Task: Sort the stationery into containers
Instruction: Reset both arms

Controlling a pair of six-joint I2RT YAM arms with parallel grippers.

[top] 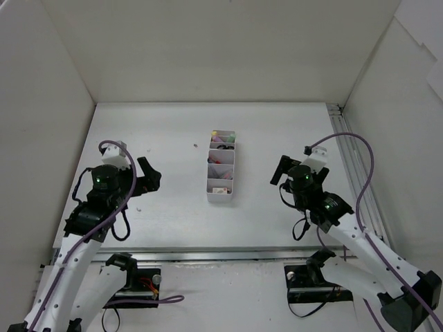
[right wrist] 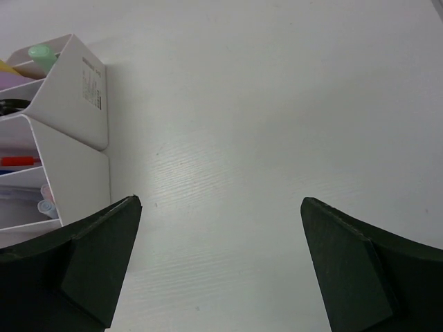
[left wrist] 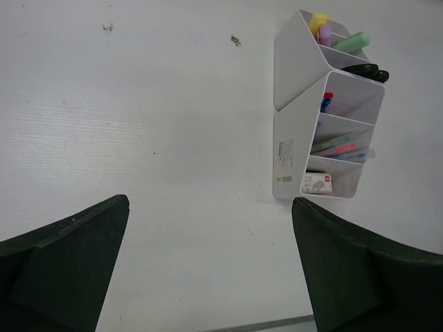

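Note:
The white organiser tray (top: 221,200) stands at the table's middle, six compartments in a row. In the left wrist view the tray (left wrist: 291,104) holds yellow, purple and green highlighters (left wrist: 353,41) at the far end, black scissor handles (left wrist: 365,70), pens (left wrist: 339,146), and a white eraser (left wrist: 318,182) in the nearest compartment. The tray also shows in the right wrist view (right wrist: 83,104). My left gripper (top: 149,173) is open and empty, left of the tray. My right gripper (top: 280,171) is open and empty, right of the tray. No loose stationery lies on the table.
White walls enclose the table on the left, back and right. A metal rail (top: 346,145) runs along the right side. Small dark specks (left wrist: 235,40) mark the table surface left of the tray.

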